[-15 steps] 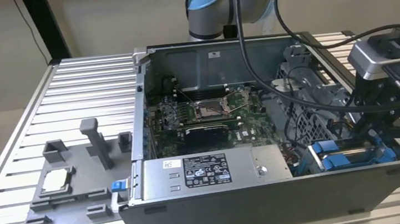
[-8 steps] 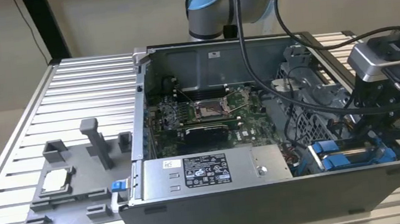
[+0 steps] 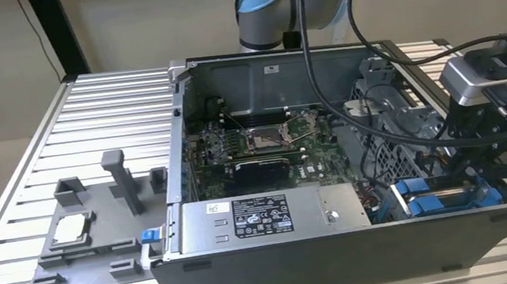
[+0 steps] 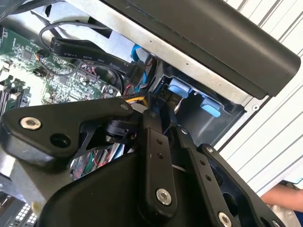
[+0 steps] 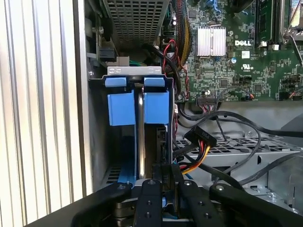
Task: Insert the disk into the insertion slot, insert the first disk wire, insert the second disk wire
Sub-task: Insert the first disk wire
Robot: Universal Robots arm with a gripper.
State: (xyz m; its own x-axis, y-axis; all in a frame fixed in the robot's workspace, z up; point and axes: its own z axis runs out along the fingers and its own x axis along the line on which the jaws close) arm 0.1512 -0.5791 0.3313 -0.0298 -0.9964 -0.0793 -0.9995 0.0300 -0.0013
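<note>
Inside the insertion slot [image 5: 135, 71], disk [image 5: 156, 106] on edge

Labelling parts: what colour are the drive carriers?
Blue; the carriers show best in the first wrist view.

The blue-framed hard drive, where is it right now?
The hard drive sits in the drive bay at the corner of the open computer case, on the exterior view's right, beside the silver power supply box, with the gripper close by.

In the exterior view, the computer case [image 3: 341, 260] sits centre-right on the table [image 3: 90, 117], a fixture plate [image 3: 87, 265] lower left, the disk [image 3: 425, 202] inside the case's lower-right corner.
</note>
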